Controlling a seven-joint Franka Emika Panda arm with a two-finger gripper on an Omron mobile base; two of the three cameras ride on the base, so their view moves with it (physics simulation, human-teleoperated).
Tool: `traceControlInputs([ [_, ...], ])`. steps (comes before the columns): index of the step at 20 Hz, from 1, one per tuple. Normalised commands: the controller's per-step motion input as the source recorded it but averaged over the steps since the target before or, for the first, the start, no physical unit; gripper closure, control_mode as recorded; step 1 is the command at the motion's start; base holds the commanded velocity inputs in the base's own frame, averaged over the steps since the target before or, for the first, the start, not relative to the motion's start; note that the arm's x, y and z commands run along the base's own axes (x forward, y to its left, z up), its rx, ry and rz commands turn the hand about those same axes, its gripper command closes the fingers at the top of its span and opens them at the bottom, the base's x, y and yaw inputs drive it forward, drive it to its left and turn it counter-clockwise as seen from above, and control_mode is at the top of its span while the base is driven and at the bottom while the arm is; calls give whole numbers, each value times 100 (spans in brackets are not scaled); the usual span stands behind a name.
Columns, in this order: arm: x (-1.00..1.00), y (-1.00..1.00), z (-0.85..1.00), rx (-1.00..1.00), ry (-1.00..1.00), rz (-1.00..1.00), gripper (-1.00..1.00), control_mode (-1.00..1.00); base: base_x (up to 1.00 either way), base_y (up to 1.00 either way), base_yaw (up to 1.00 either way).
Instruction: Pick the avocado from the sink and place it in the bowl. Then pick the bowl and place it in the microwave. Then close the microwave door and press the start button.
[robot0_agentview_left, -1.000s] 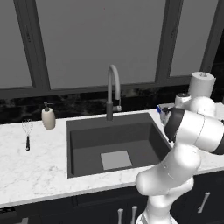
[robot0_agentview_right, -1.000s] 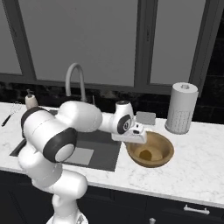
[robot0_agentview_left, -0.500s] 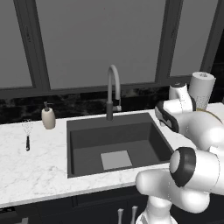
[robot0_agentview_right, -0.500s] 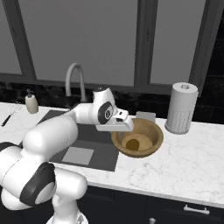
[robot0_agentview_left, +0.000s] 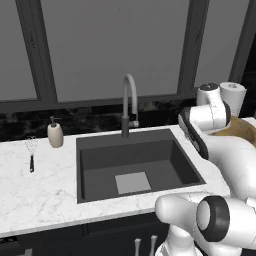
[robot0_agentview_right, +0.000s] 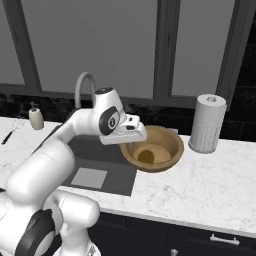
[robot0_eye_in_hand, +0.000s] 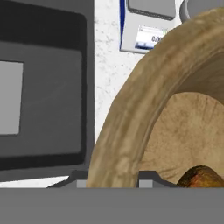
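The wood-brown bowl (robot0_agentview_right: 167, 146) is held up beside the sink (robot0_agentview_right: 116, 170), above the marble counter, and its edge shows past my arm (robot0_agentview_left: 235, 131). The small orange-brown avocado (robot0_agentview_right: 146, 156) lies inside it, seen at the lower right of the hand view (robot0_eye_in_hand: 200, 177). My gripper (robot0_agentview_right: 131, 144) is at the bowl's left rim. In the hand view the gripper (robot0_eye_in_hand: 113, 179) is shut on the thick rim (robot0_eye_in_hand: 124, 135), one finger inside and one outside. The dark sink basin (robot0_agentview_left: 135, 165) (robot0_eye_in_hand: 43, 87) holds nothing. The microwave and its door are out of view.
A paper towel roll (robot0_agentview_right: 207, 124) stands right of the bowl. The faucet (robot0_agentview_left: 129, 100) rises behind the basin. A soap dispenser (robot0_agentview_left: 55, 134) and a whisk (robot0_agentview_left: 31, 150) sit on the left counter. A small grey and blue scale (robot0_eye_in_hand: 148, 26) lies behind the bowl.
The hand and the bowl have moved up and to the left together in the right base view. The arm's elbow has swung down and around. The paper towel roll has stayed put.
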Motion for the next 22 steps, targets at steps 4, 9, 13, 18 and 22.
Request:
traceControlInputs([
  [4, -29, 16, 40, -1, 1, 12, 100, -100, 0, 0, 0],
  [9, -27, 8, 34, -1, 0, 8, 100, -100, 0, 0, 0],
  [13, -18, 18, -3, -3, 0, 3, 100, 100, -12, 13, 0],
  [18, 0, 0, 0, 0, 0, 0, 100, 100, -49, 48, -19],
  [22, 0, 0, 0, 0, 0, 0, 100, 100, -47, 10, -59],
])
